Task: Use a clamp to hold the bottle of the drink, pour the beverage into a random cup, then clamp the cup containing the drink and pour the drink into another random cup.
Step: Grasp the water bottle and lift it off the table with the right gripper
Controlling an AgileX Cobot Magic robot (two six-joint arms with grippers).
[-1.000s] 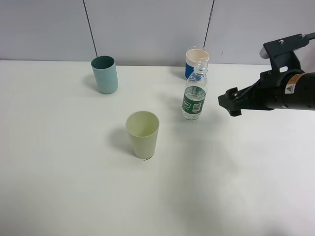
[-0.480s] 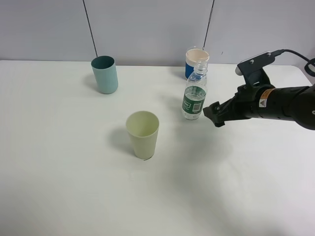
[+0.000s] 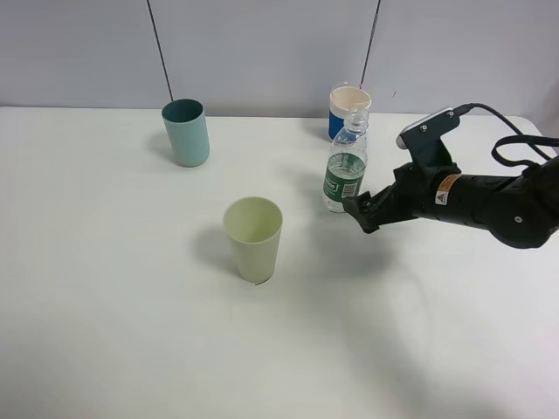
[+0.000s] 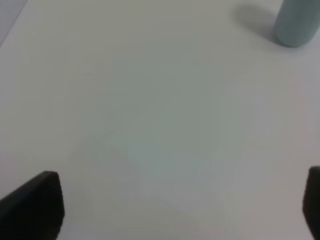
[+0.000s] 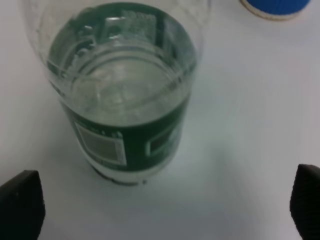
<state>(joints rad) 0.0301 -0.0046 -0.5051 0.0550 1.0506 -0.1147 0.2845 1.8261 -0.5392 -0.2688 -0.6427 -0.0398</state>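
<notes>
With both arms' jaws wide apart, the right pair just beside the bottle (image 3: 347, 166), grip at the green label band (image 5: 125, 140); the thin plastic is judged light, slippery, crushable.

1 teal cup (image 3: 186, 133), 1 pale yellow-green cup (image 3: 253, 238), 1 blue cup (image 3: 337, 122), 1 clear bottle (image 3: 345, 182)

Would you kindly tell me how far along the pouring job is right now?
Done: nothing yet; the bottle stands upright, ungripped, with beverage inside. In hand: the open right gripper sits beside the bottle, not around it. Left: grasp, pour into the yellow-green cup, then tip that into the teal cup.
</notes>
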